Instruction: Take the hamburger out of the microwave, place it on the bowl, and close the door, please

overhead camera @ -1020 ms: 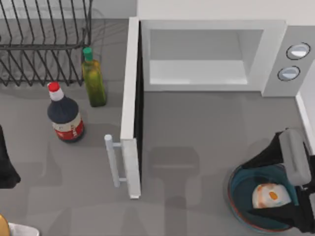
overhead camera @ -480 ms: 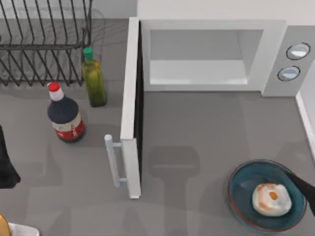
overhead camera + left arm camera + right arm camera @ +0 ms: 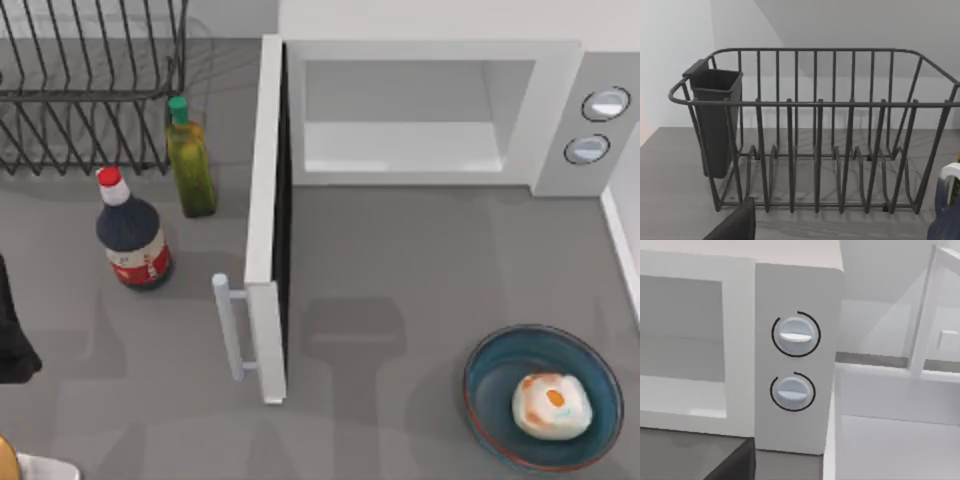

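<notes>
No text can be read anywhere: the red-and-white label on the dark bottle [image 3: 133, 240], left of the door [image 3: 267, 215], is too small to tell.

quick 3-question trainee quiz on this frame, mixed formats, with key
1. True or false: the hamburger lies in the bowl.
2. The microwave door is: A) shut B) swung open C) removed.
3. Fill in: the bottle with the red cap stands beside the bottle with the ____ cap.

Key: 1 true; 2 B; 3 green.
</notes>
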{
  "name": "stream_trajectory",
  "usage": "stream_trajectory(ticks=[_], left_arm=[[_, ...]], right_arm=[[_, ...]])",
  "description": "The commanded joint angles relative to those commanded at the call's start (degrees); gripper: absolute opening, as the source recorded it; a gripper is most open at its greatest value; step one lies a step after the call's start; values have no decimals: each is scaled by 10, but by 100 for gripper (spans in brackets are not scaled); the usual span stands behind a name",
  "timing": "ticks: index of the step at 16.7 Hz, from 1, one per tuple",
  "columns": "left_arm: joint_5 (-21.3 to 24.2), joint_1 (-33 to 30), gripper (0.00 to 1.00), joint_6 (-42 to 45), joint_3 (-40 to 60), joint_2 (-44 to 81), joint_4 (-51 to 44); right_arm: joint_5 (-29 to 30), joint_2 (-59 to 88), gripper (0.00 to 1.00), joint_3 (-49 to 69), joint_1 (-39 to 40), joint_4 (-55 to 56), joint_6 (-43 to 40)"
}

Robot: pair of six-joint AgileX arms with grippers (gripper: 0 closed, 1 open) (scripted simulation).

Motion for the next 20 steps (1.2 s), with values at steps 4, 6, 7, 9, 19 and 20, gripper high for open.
stream_trajectory(ticks=[4, 6, 7, 9, 19, 20], left_arm=[[0, 0, 100, 0, 0, 0, 0], [0, 0, 100, 0, 0, 0, 0], [0, 0, 100, 0, 0, 0, 0], [0, 0, 85, 0, 0, 0, 0], [0, 0, 10, 0, 0, 0, 0], [0, 0, 2, 0, 0, 0, 0]], right_arm=[[34, -38, 100, -11, -2, 2, 34], [34, -38, 100, -11, -2, 2, 34], [34, -38, 100, -11, -2, 2, 34], [34, -38, 100, -11, -2, 2, 34], [34, -38, 100, -11, -2, 2, 34], [34, -38, 100, -11, -2, 2, 34]])
